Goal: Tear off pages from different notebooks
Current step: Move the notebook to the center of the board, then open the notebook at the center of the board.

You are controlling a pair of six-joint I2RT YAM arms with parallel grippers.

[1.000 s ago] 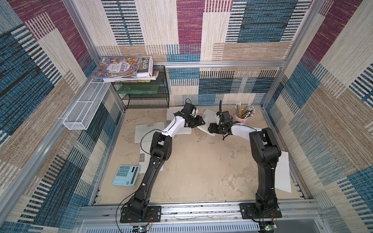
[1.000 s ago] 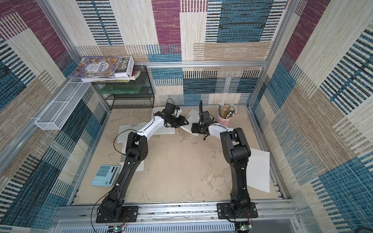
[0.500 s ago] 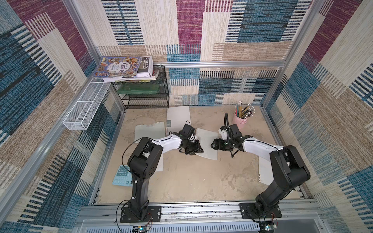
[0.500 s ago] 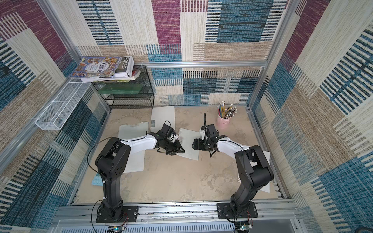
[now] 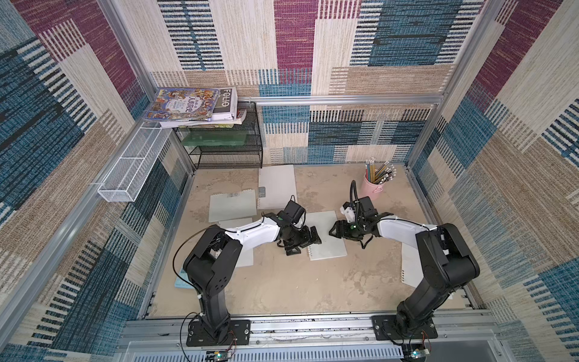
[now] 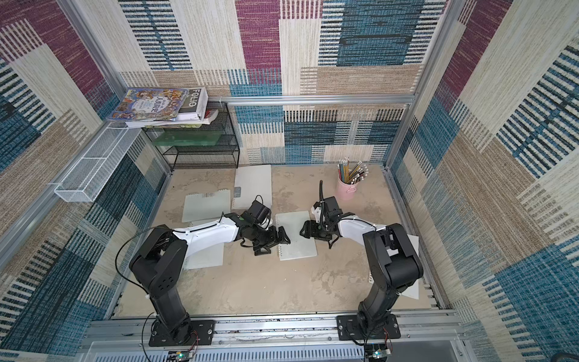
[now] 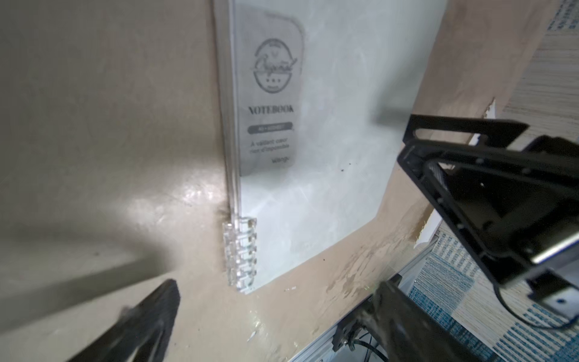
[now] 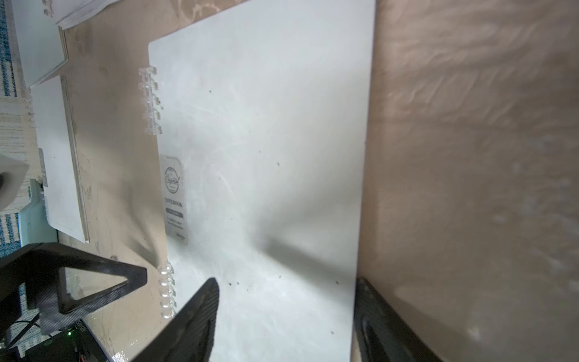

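A frosted spiral-bound notebook (image 5: pixel 327 238) (image 6: pixel 296 236) lies shut on the table between my arms. My left gripper (image 5: pixel 308 239) (image 7: pixel 275 313) stands open just beside its ring-bound edge; the clear rings (image 7: pixel 241 250) and grey label (image 7: pixel 272 103) show ahead of the fingers. My right gripper (image 5: pixel 334 232) (image 8: pixel 288 313) is open low over the opposite, free edge, with one finger (image 8: pixel 194 319) above the cover (image 8: pixel 266 141) and the other at the edge. Neither grips anything. A loose white page (image 5: pixel 410 266) lies under the right arm.
Two more notebooks (image 5: pixel 277 186) (image 5: pixel 232 205) lie at the far left of the table, and another white one (image 5: pixel 242 257) lies partly under the left arm. A pink pencil cup (image 5: pixel 372 188) stands far right. A light-blue calculator (image 5: pixel 179 282) and a black wire shelf (image 5: pixel 228 150) are on the left.
Both arms drew back from the far side to the middle, bringing the notebook toward the front. The left gripper has opened wide and let go of it.
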